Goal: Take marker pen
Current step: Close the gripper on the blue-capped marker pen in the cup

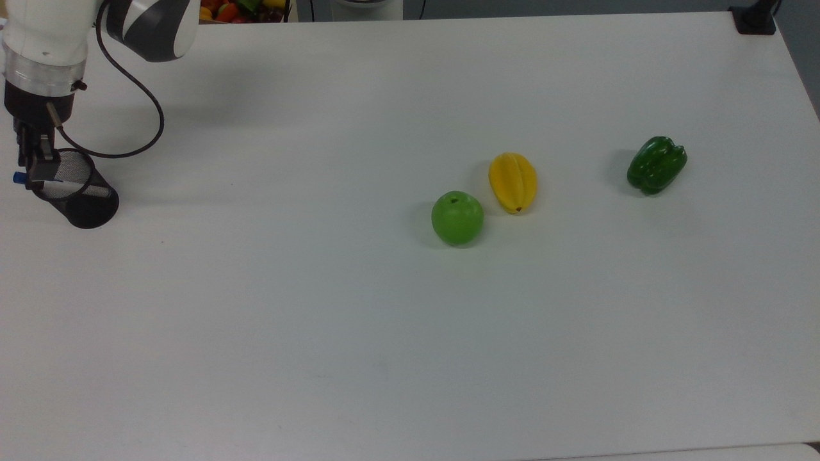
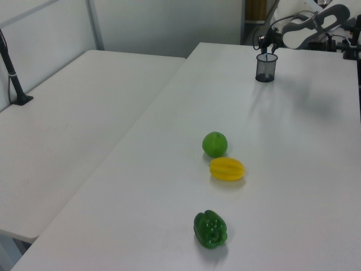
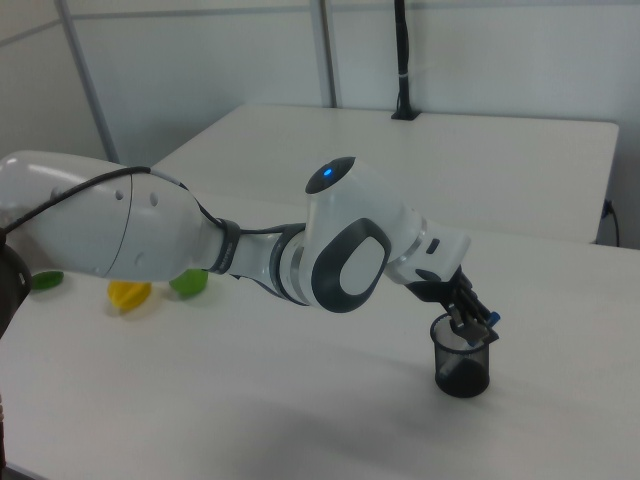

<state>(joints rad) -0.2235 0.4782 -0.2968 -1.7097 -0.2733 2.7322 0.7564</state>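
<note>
The marker pen (image 1: pixel 72 186) leans in a black mesh cup (image 1: pixel 90 206) at the top view's far left, white barrel across the cup's mouth, blue cap (image 1: pixel 18 178) poking past the rim. My gripper (image 1: pixel 35 173) is down at the cup's rim, right over the pen's upper end next to the cap. In the right view the gripper (image 3: pixel 468 319) sits at the top of the cup (image 3: pixel 462 372) with the blue cap (image 3: pixel 493 320) sticking out beside it. The left view has the gripper (image 2: pixel 265 47) just above the cup (image 2: pixel 265 68) at the table's far end.
A green apple (image 1: pixel 457 218), a yellow star fruit (image 1: pixel 512 182) and a green pepper (image 1: pixel 656 164) lie well to the top view's right. The arm's black cable (image 1: pixel 138 102) loops over the table behind the cup. A bin of coloured fruit (image 1: pixel 237 9) stands beyond the far edge.
</note>
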